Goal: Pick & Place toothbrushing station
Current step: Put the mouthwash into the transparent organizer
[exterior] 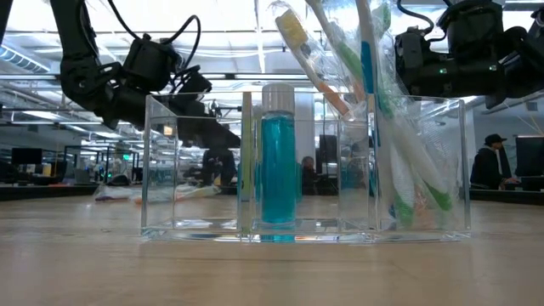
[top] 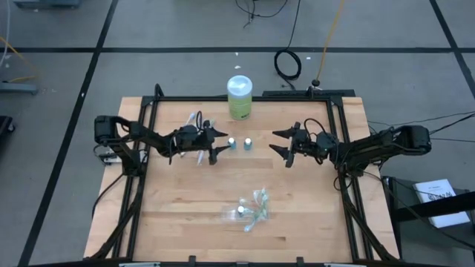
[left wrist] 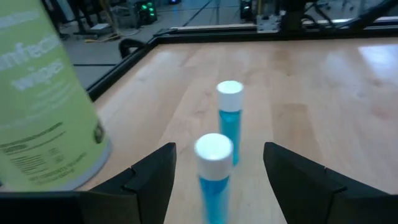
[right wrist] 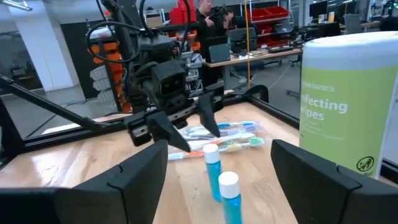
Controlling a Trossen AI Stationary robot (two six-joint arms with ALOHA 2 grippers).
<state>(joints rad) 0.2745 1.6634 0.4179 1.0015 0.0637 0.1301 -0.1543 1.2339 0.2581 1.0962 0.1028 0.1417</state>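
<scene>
- Tubes, two blue w/ white caps (top: 239, 143), upright mid tabletop (top: 185, 215), between both arms.
- Left gripper (top: 220, 143) jaws spread, just beside tubes.
- Right gripper (top: 280, 144) jaws spread, empty.

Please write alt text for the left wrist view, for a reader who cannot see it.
Two small blue tubes with white caps stand upright on the wooden table, straight ahead of the open left gripper, the nearer one between its dark fingers. A green canister of disinfecting wipes stands to one side.

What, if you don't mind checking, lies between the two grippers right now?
Two small blue tubes with white caps stand upright between the open left gripper and open right gripper, clearest in the high view.
</scene>
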